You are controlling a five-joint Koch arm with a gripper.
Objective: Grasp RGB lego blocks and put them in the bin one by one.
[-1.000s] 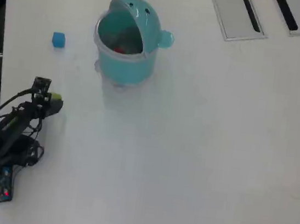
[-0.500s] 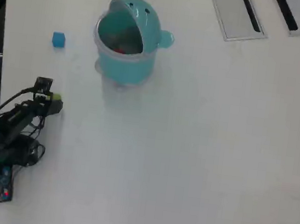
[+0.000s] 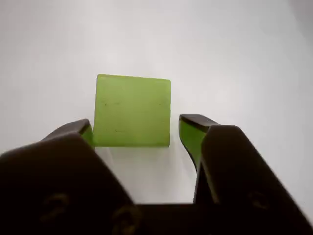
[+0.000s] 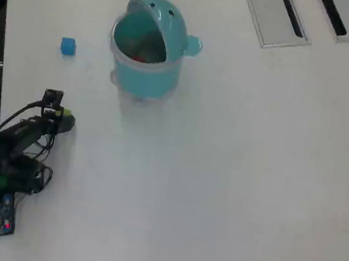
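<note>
Gripper (image 3: 134, 128) jaws parted around yellow-green block (image 3: 132, 110); left jaw touching, right jaw just beside, gap visible. Block resting on white table (image 4: 233, 177), well below-left of teal bin (image 4: 145, 69). Blue block (image 4: 68, 46) left of bin. Red item inside bin.

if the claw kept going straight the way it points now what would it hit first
The yellow-green block. In the wrist view it sits right ahead of the open claw, partly between the tips. Beyond it only bare white table shows, though depth is hard to judge.
</note>
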